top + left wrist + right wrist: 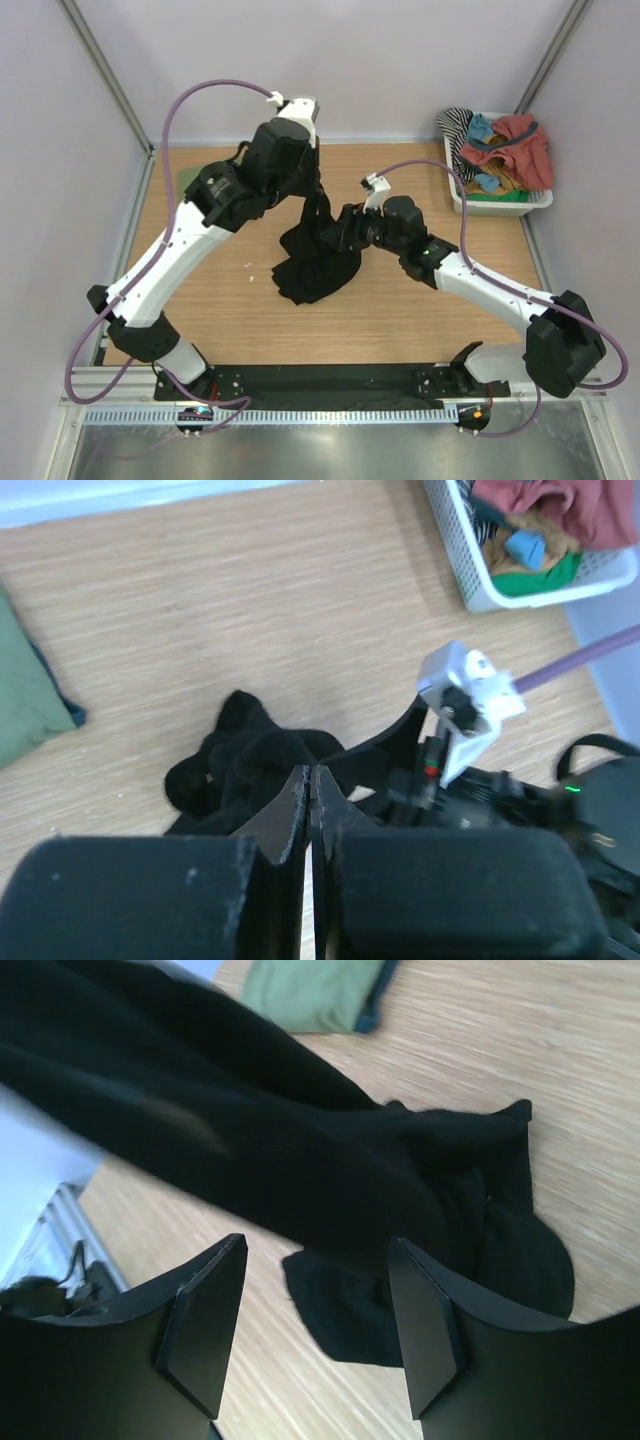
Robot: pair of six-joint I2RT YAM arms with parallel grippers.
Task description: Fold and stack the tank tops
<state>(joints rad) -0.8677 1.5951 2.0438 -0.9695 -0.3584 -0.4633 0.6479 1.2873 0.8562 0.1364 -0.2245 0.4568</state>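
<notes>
The black tank top (318, 262) is partly lifted off the wooden table, its upper end hanging from my left gripper (318, 200) and its lower part bunched on the wood. In the left wrist view that gripper (310, 780) is shut on a thin edge of the cloth, with the black heap (245, 765) below it. My right gripper (340, 235) is at the cloth's right side. It stands open (315, 1320), with the stretched black top (300, 1160) just beyond its fingertips and nothing between them. The olive green tank top (25, 700) lies folded at the back left (315, 995).
A white basket (500, 205) at the back right holds red, teal, green and striped garments (515, 145). Its rim (470, 570) also shows in the left wrist view. The two arms are close together over the table's middle. Metal frame posts stand at the back corners.
</notes>
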